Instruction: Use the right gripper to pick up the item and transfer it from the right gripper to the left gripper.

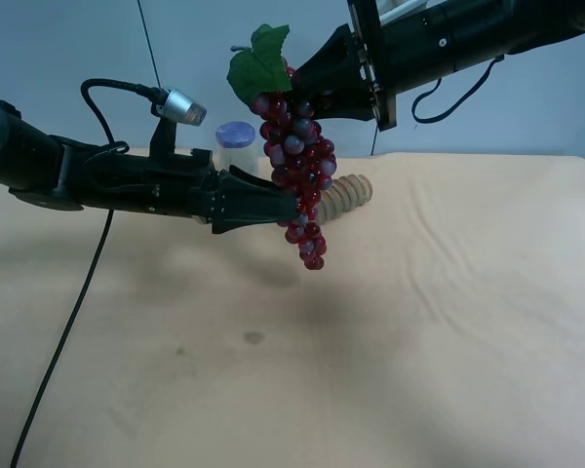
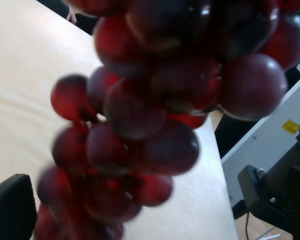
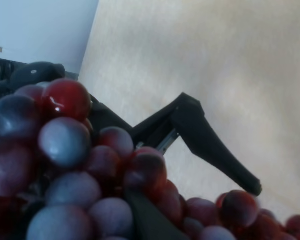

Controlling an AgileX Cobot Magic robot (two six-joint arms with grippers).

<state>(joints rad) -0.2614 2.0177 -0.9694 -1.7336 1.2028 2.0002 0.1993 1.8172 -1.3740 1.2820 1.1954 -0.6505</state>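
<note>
Grape bunch (image 1: 297,156) hangs in the air at the upper middle of the exterior high frame, well above the tan table (image 1: 448,322). It is a tapering cluster of small glossy dark red and purple-grey balls, with one green leaf (image 1: 260,63) at its top. The right gripper (image 1: 312,90), reaching in from the upper right, is clamped shut on the top of the bunch just below the leaf. The left gripper (image 1: 291,209), coming from the left of the frame, has its fingers spread apart at the lower half of the bunch; one finger (image 3: 215,150) stands clear of the grapes. Behind lie a ridged tan roll (image 1: 349,192) and a blue-capped white cylinder (image 1: 236,141).
</note>
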